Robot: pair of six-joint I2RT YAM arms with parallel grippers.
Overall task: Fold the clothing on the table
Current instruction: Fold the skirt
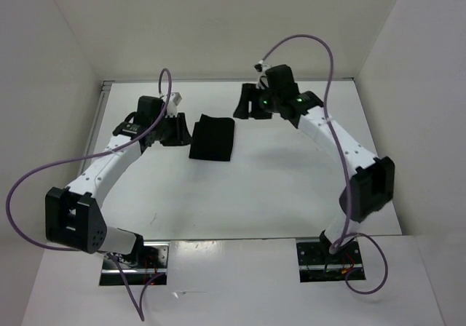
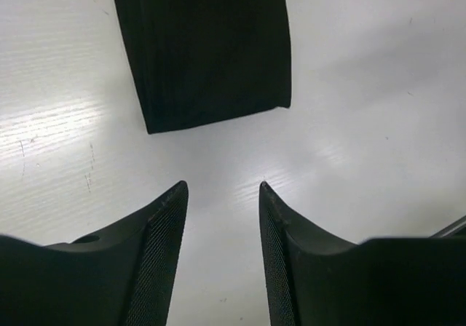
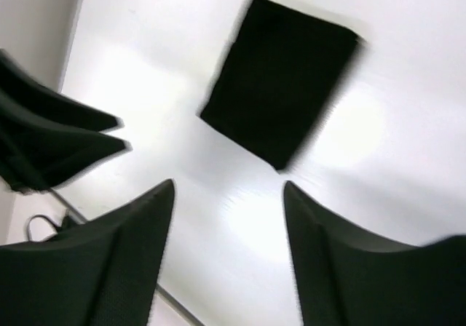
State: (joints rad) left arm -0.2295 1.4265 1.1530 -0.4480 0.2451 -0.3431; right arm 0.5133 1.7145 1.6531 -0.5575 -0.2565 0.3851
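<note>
Clothing [image 1: 212, 138] folded on table [image 1: 255, 188], left hand [image 2: 222, 188] and right hand [image 3: 229, 186] spread, empty

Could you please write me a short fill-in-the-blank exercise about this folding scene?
1. The clothing on the table is ____ in colour.
2. The left gripper and the right gripper both stand ____, holding nothing.
3. In the top view, the clothing lies ____ the two grippers.
Missing words: black; open; between.

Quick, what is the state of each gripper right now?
Left gripper: open, holding nothing.
Right gripper: open, holding nothing.
</note>
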